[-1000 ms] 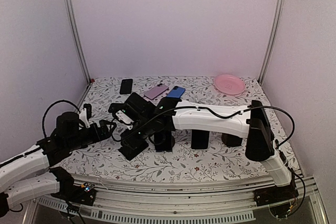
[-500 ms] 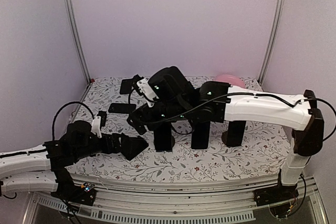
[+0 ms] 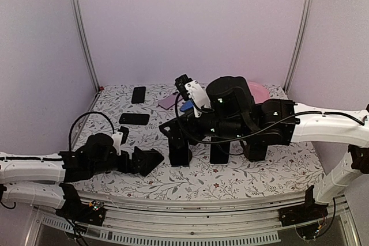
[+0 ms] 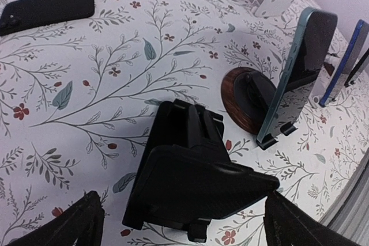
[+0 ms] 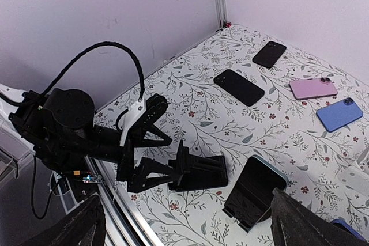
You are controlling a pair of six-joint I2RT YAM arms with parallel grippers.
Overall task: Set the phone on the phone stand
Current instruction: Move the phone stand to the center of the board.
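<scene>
While both claws stand released and empty, the left gripper (image 5: 165, 163) sits low, its dark fingers (image 4: 63, 226) spread to either side of the ribbed black stand (image 4: 187, 128); whether they touch it is unclear. On that stand rests no phone; its own back plate is a matte, fine-grained black slab with rounded corners, tilted back. Just right of the stand, a glossy teal-edged phone (image 4: 302, 67) leans upright on a round wooden base (image 4: 237, 105). Farther beyond the stand a black phone (image 4: 49, 10) lies flat on the floral cloth (image 4: 115, 67), then a pink phone (image 5: 313, 88) and a blue phone (image 5: 339, 113). The right gripper (image 3: 183, 80) hangs high beyond the stand, jaws wide.
</scene>
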